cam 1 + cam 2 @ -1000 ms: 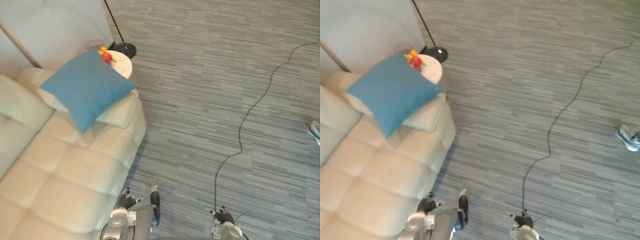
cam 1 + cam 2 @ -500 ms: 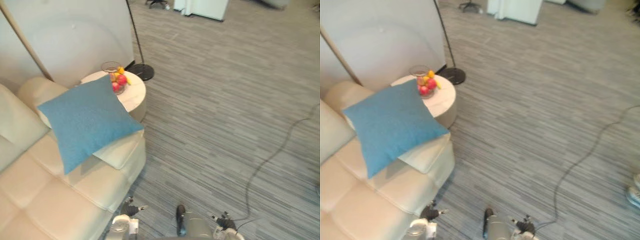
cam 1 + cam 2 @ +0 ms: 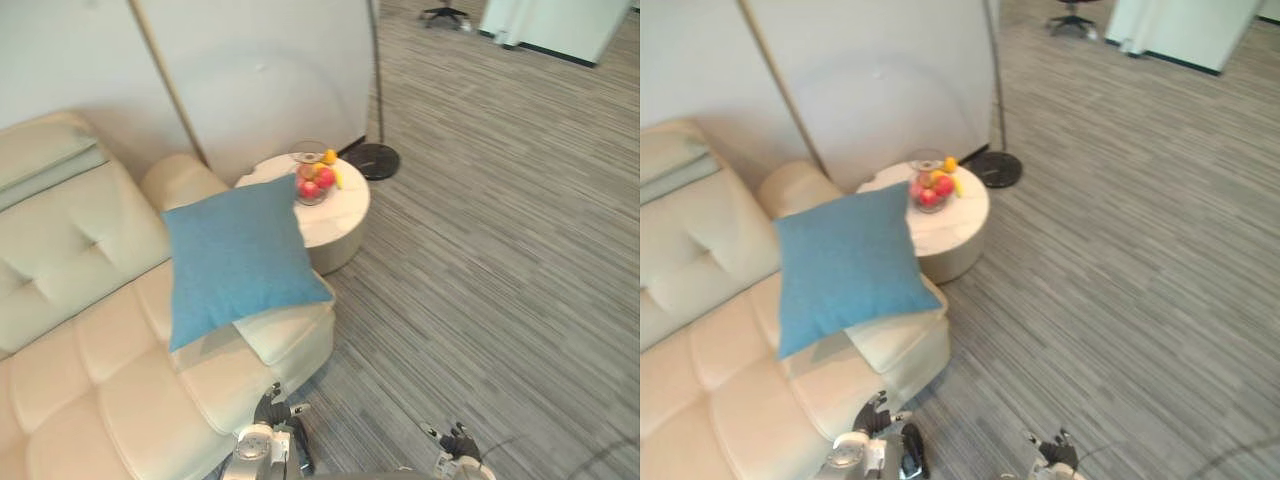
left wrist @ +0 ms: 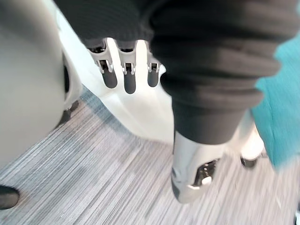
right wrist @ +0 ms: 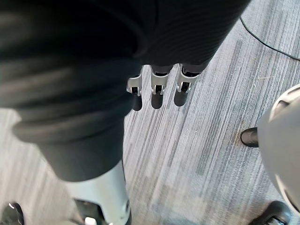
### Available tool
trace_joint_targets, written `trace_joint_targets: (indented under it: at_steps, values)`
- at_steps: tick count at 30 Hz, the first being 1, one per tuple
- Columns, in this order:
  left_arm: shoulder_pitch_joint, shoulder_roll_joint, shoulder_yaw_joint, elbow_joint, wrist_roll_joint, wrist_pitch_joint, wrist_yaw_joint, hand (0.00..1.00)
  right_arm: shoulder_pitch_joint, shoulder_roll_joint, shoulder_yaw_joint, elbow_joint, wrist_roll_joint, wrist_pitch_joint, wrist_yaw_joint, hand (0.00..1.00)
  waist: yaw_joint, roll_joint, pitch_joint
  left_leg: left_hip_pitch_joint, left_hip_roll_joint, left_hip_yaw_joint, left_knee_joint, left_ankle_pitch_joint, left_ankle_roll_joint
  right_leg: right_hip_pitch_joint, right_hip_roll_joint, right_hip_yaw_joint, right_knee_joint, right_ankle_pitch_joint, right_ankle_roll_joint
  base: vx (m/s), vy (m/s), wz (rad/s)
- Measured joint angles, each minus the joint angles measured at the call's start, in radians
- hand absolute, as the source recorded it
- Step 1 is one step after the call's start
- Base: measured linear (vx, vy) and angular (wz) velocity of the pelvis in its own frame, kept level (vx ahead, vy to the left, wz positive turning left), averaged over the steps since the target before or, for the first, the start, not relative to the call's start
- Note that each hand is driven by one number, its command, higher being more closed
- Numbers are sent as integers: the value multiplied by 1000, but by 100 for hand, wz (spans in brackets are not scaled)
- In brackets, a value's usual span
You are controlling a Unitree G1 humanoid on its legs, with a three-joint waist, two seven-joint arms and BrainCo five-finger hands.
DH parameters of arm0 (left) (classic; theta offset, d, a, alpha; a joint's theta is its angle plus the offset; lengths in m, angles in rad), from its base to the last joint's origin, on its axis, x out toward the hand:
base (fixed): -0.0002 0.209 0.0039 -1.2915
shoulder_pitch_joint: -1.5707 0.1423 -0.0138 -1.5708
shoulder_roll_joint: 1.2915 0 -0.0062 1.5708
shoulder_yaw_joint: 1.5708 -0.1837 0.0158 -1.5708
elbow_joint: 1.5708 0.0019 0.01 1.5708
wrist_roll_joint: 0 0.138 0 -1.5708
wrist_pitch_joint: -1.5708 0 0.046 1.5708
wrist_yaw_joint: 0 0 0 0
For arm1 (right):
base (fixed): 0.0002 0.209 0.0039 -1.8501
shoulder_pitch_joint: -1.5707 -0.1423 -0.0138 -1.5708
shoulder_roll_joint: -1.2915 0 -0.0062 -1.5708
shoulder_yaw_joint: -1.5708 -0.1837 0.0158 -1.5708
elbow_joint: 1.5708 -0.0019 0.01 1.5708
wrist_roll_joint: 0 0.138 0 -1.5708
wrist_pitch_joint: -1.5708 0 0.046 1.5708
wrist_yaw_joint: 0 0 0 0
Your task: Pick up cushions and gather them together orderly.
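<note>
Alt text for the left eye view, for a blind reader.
A blue cushion leans on the arm of a cream sofa, beside a round white table with a glass bowl of fruit, on grey carpet. Left hand and right hand hang open at the bottom.

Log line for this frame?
left robot hand: open, empty | right robot hand: open, empty | square blue fabric cushion: untouched on cream tufted sofa

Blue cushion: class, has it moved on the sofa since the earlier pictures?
No. The whole view has shifted, so the camera moved; the blue cushion still leans on the arm of the sofa beside the round table.
</note>
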Motion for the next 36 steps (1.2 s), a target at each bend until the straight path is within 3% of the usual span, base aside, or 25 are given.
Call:
trace_joint_targets:
  at_steps: [3, 4, 6, 10, 11, 12, 13, 14, 17, 21, 25, 31, 36]
  values:
    - [-2, 2, 0, 25, -2, 0, 0, 0, 1, -8, 0, 12, -1, 2, 2, 0, 0, 3, -1, 71, -40, -12, -31, -50, -5, -55, -57, 44, 242, 0, 11, 228, 131, 23]
    - [0, 15, -12, 35, -4, 1, -1, 0, 6, -2, -1, 10, -1, 2, 8, 0, -10, -2, 1, 113, -69, -49, -40, -66, -6, -125, -94, 97, 457, 39, 49, 190, 70, 62]
    - [7, 42, -45, 46, -9, 2, -1, 0, 30, -4, -1, 7, -1, 2, 12, 0, -26, -7, 2, 151, -86, -107, -40, -90, -6, -197, -80, 179, 582, -4, 66, 256, 11, 98]
    - [9, 47, -26, 44, -17, 2, 1, 0, 43, -3, 0, -2, 1, 0, 15, 0, -27, -2, 1, 168, -80, -197, -38, -94, -15, -276, 16, 336, 391, -49, 44, 233, -79, 80]
    - [11, 46, -26, 43, -16, 1, 1, 0, 49, -1, 0, -2, 1, -1, 16, 0, -28, -5, -2, 163, -82, -230, -26, -98, -23, -267, 47, 409, 253, -18, 20, 215, -147, 97]
    - [7, 56, -25, 39, -16, 0, 0, 0, 60, 9, -1, -1, 2, -3, 17, 0, -24, -42, -15, 153, -111, -262, -10, -107, -36, -266, 22, 423, 121, 91, 20, 217, -178, 98]
    - [-1, 48, -22, 48, -16, 2, 3, 0, 60, 7, -2, 4, 2, -3, 17, 0, -25, -38, -15, 150, -106, -280, 4, -115, -46, -251, 19, 405, 127, 78, 26, 229, -200, 74]
    - [5, 25, -3, 39, -16, -1, 3, 0, 63, 6, -2, -1, 3, -3, 17, 0, -15, -13, -22, 148, -86, -297, 8, -112, -53, -235, 31, 382, 110, 86, 17, 221, -191, 50]
    - [12, -22, 18, 33, -16, -1, 8, 0, 63, -7, 0, -17, 3, -8, 17, 0, -11, 23, -35, 118, -65, -353, 4, -114, -71, -214, 47, 308, 64, 87, 14, 151, -146, 47]
    - [18, -50, 19, 23, -16, -1, 3, 0, 81, 1, 1, -18, 13, -8, 16, 0, -12, 14, -27, 116, -60, -399, -3, -105, -85, -147, 41, 211, 23, 88, 13, 30, -89, 69]
    - [12, -41, 23, 6, -16, -1, 4, 0, 94, 11, 5, -64, 34, -10, 16, 0, -8, 0, -19, 114, -20, -274, 8, -109, -80, -133, 23, 183, 10, 89, 11, -46, 24, 25]
    - [20, 12, 52, 6, -16, 1, 15, 0, 135, 22, 38, -151, 42, -8, 16, 0, -8, -18, -38, 118, -77, -288, -52, -87, -70, -130, -21, 166, -14, 93, 20, -42, 84, 12]
    - [23, 108, 136, -58, -20, 4, 26, 0, 146, -24, 36, -348, 41, -7, 19, 0, -9, -25, -52, 118, -95, -291, -83, -68, -62, -112, -41, 133, -41, 100, 32, 42, 23, 22]
